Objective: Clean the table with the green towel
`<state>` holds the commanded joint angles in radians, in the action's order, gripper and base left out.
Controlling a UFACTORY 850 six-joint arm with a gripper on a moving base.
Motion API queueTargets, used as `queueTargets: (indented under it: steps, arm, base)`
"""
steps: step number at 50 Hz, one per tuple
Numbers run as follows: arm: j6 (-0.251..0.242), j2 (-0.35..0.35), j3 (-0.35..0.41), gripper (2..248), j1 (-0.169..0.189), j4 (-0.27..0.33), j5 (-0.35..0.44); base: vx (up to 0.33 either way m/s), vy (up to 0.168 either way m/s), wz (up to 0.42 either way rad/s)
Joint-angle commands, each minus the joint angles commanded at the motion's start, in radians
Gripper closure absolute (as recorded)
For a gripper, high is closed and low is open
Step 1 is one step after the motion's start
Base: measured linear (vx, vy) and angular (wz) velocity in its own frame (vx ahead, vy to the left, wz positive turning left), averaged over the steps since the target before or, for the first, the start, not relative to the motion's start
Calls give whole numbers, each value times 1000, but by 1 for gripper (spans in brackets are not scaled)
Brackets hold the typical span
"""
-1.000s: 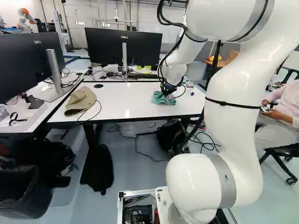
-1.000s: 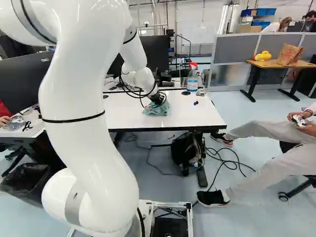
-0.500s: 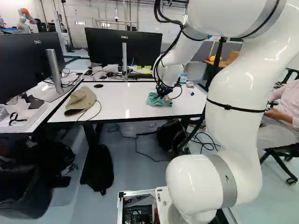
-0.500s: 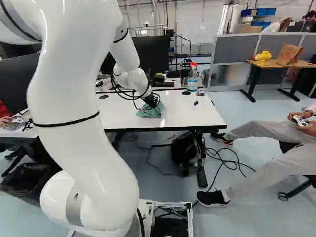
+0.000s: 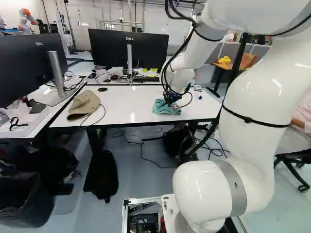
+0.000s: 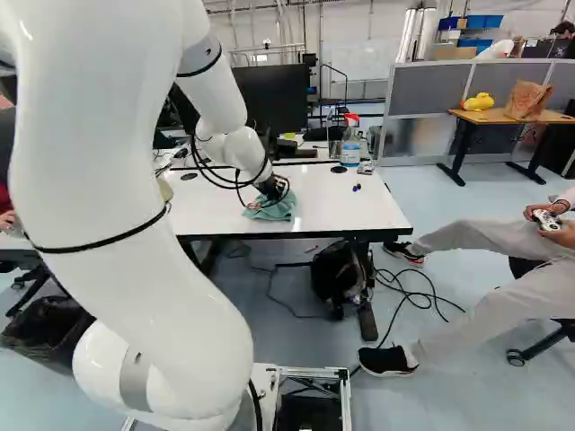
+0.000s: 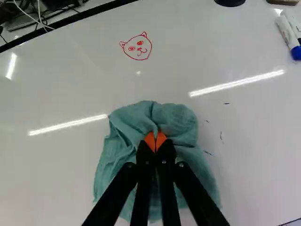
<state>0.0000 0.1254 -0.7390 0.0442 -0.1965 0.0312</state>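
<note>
Green towel (image 7: pixel 181 125): lies on the white table (image 5: pixel 126 109), bunched under the gripper (image 7: pixel 155 141), its skirt spread around the fingers. Your jaws are drawn narrow, pads nearly meeting, apparently on a pinched fold of cloth. Likely reason: a middle grip lets you drag the towel while the loose cloth around it does the wiping and pads the tips from the tabletop.

Arm (image 6: pixel 225 135): reaches down over the table's near part, probably to keep the cloth pressed flat.

Beside the towel, on the markers' side: small dark marks (image 7: pixel 208 153), uncovered. Ahead of it: a cat face drawn in red (image 7: pixel 137 47), also uncovered. You judge the step to be wiping, with work left; next, sweep over the marks, then the drawing. Watch for the fold slipping out, or bare tips scraping if you press hard.

Farther out: markers (image 7: pixel 287 34), perhaps the source of the ink; steer clear or you may roll them. Cap (image 5: pixel 83 104) at the left of the left base view, set well apart from the towel. Spray bottle (image 6: pixel 350 148) near the far edge, out of the wiping path.
</note>
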Motion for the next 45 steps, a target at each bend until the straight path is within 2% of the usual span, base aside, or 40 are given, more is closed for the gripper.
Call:
queueTargets:
  steps: [20, 45]
  arm:
    - [0, -42, 46, 227, 64, 0, 0]
    - [0, -40, 44, 227, 156, 0, 0]
  base:
    - [0, 0, 0]
    - [0, 0, 0]
